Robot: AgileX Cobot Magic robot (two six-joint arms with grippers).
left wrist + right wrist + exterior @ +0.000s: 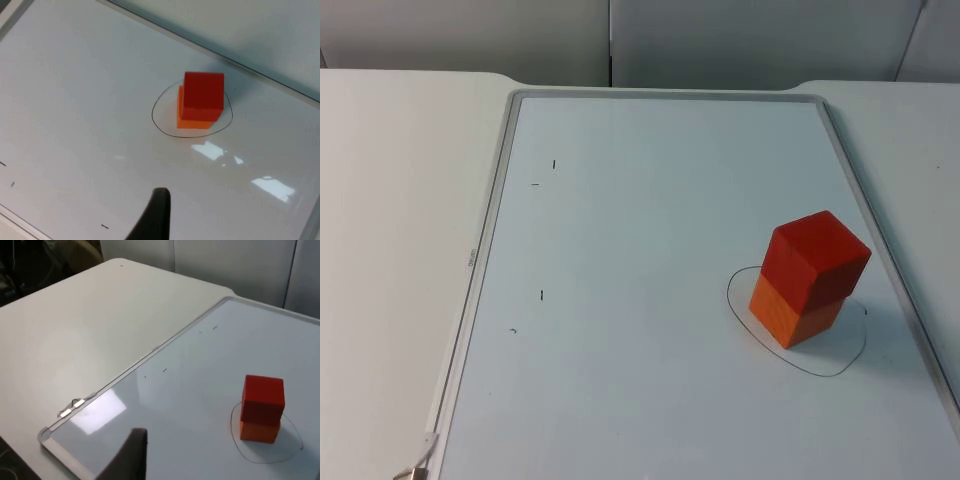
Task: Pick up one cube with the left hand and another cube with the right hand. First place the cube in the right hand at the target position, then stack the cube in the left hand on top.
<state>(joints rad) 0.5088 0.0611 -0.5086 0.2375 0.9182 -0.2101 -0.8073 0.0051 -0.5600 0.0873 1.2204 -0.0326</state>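
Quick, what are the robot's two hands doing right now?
Left gripper: cannot tell, one fingertip showing, away from the red cube.
Right gripper: cannot tell, holding nothing visible.

readable text: none | whiteboard (650, 300) frame: small mark, too small to read

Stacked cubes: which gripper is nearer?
Left, probably, narrowly. The left gripper sits apart from the stacked cubes, facing them; the right gripper is off to their side, slightly farther, also not touching.

Red cube (817, 259) stacked on orange cube (794, 315), inside drawn outline (840, 372).
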